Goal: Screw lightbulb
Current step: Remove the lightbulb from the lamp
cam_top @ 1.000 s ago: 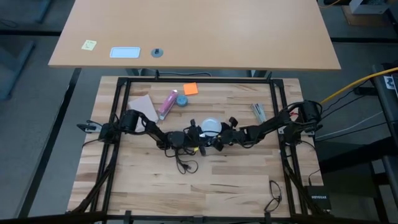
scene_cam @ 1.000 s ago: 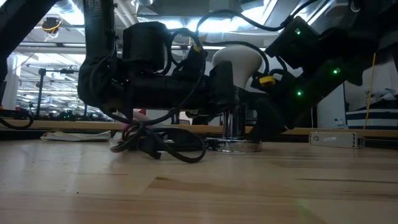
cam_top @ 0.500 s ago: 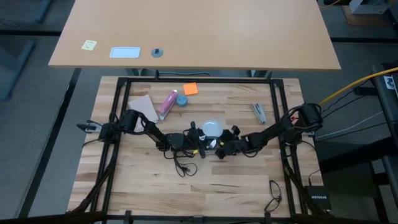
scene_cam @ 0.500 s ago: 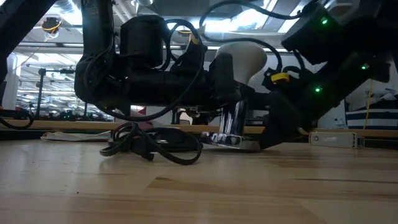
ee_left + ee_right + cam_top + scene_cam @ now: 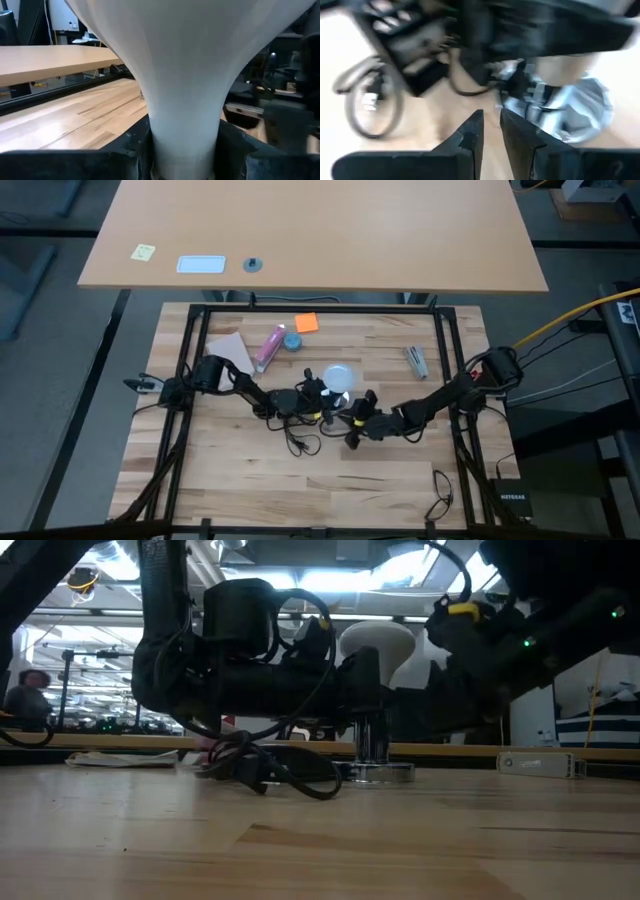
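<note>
The frosted white lightbulb (image 5: 339, 376) stands globe up on the silver lamp's stem (image 5: 373, 735). The stem rises from the round lamp base (image 5: 378, 772) on the table's middle. My left gripper (image 5: 324, 393) reaches in from the left and is shut on the bulb's neck; it also shows in the low view (image 5: 362, 675). My right gripper (image 5: 351, 430) is nearer the near edge, off the lamp, its fingers (image 5: 470, 137) nearly together on nothing. The lamp base shows beyond them (image 5: 575, 112). My left gripper pinches the bulb's narrow neck (image 5: 182, 125) between its two fingers (image 5: 131, 147), one on each side. The fingers come level from the table's left. The bulb stands upright above them, its globe filling the left wrist view, over the lamp's stem.
The lamp's black cord (image 5: 295, 442) loops on the table near the left gripper. A pink tube (image 5: 270, 345), a small blue round object (image 5: 292, 340), an orange note (image 5: 306, 323), a paper sheet (image 5: 230, 350) and a small metal piece (image 5: 416, 360) lie farther back.
My right gripper has drawn back from the lamp toward the table's near edge. The lamp tipped half a second ago and now stands upright again. The cord has shifted on the table. My left gripper has kept hold of the bulb's neck.
</note>
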Controlling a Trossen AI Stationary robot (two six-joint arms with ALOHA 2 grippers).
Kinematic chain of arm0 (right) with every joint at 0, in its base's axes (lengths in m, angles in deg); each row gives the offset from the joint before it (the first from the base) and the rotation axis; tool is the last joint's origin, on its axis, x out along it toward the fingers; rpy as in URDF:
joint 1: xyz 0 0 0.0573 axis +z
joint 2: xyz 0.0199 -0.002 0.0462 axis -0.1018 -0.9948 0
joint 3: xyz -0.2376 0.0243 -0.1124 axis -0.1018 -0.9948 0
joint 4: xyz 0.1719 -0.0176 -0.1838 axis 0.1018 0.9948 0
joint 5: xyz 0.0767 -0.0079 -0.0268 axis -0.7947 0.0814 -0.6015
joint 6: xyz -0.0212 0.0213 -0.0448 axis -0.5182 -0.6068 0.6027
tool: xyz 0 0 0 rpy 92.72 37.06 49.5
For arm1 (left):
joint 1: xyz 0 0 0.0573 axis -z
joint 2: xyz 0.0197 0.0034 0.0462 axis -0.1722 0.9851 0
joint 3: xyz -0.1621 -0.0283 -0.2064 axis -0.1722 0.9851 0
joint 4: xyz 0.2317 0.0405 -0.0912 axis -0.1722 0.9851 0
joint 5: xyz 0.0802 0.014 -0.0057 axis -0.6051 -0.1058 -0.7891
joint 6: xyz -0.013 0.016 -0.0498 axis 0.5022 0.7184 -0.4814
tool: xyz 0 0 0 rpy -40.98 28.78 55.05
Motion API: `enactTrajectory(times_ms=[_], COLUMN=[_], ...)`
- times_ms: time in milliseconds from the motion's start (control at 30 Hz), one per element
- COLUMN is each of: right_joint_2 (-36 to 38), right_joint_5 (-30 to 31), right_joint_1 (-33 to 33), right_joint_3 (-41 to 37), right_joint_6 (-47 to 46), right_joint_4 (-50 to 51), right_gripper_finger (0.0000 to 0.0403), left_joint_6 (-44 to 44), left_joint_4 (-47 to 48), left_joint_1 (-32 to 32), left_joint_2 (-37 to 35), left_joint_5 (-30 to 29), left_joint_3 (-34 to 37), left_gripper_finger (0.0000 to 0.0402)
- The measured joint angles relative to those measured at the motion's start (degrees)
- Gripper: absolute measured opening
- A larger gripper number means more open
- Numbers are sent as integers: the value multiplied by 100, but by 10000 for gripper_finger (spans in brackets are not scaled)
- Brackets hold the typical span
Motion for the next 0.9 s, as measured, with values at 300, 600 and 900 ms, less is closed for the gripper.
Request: enactTrajectory(times_ms=[300, 600, 900], right_joint_2=[391, 393, 344], right_joint_5=[960, 329, -593], right_joint_1=[-104, -849, -938], right_joint_3=[-11, -24, -24], right_joint_6=[-14, 201, 309], right_joint_4=[1222, 1544, 1523], right_gripper_finger=[74, 74, 74], left_joint_6=[-73, -311, -119], left_joint_4=[-25, -257, -269], left_joint_1=[174, 426, 455], left_joint_2=[0, 15, 14], left_joint_5=[166, 533, 552], left_joint_3=[7, 20, 15], left_gripper_finger=[139, 139, 139])
